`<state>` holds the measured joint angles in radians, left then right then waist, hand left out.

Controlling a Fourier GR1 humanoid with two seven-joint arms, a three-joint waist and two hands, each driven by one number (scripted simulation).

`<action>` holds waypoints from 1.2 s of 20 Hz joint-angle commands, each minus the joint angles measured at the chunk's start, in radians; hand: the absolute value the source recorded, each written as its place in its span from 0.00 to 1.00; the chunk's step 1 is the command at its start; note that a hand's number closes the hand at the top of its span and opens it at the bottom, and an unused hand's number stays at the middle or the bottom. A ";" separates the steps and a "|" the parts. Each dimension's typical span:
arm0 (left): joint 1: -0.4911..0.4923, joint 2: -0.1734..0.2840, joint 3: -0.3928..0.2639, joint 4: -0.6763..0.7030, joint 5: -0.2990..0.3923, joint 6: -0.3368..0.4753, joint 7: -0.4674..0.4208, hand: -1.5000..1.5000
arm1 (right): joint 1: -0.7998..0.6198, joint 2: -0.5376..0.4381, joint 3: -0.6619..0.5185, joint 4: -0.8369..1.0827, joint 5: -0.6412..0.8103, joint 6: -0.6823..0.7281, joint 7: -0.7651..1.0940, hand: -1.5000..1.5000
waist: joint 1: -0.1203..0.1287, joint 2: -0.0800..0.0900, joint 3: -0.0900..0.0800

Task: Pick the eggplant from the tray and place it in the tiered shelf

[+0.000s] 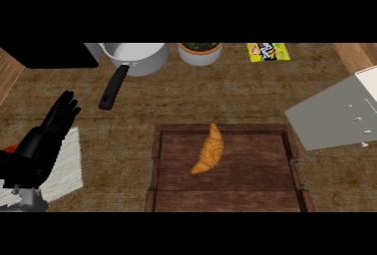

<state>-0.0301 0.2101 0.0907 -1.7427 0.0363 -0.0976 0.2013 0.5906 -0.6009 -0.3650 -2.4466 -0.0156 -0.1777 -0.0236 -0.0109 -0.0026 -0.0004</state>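
Observation:
The eggplant [208, 150], curved and oddly orange-brown with a grain pattern, lies alone on the dark wooden tray [177, 191] at the lower middle of the head view. The tiered shelf [335, 114], a grey and white unit, stands at the right edge just beyond the tray's right rim. My left hand [52, 130] rests open at the left edge, fingers straight and pointing up, well left of the tray and touching nothing on it. My right hand does not show.
A grey pot [141, 56] with a long black handle [113, 88] stands at the back left. Beside it are a potted plant [199, 53] and a yellow packet [268, 52]. A white fluffy cloth [70, 167] lies under my left forearm. A black appliance [52, 55] fills the top left corner.

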 commanded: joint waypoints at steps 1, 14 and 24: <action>-0.026 -0.019 -0.013 0.060 -0.028 0.002 -0.043 0.50 | -0.123 0.015 0.006 0.012 -0.055 0.034 0.087 1.00 | 0.010 0.004 0.000; -0.039 -0.015 -0.016 0.027 -0.032 0.015 -0.007 0.50 | -0.324 -0.188 -0.192 0.170 -0.057 0.058 0.113 1.00 | -0.004 0.012 -0.010; -0.032 -0.033 -0.043 -0.029 -0.029 0.011 0.058 0.50 | -0.572 -0.309 -0.029 0.473 0.300 -0.035 0.051 1.00 | 0.042 0.007 0.001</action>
<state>-0.0949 0.1901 0.0700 -1.6968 0.0142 -0.0960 0.2028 0.1162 -0.8830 -0.4638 -2.0732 0.1674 -0.1766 0.0519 0.0261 0.0088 -0.0013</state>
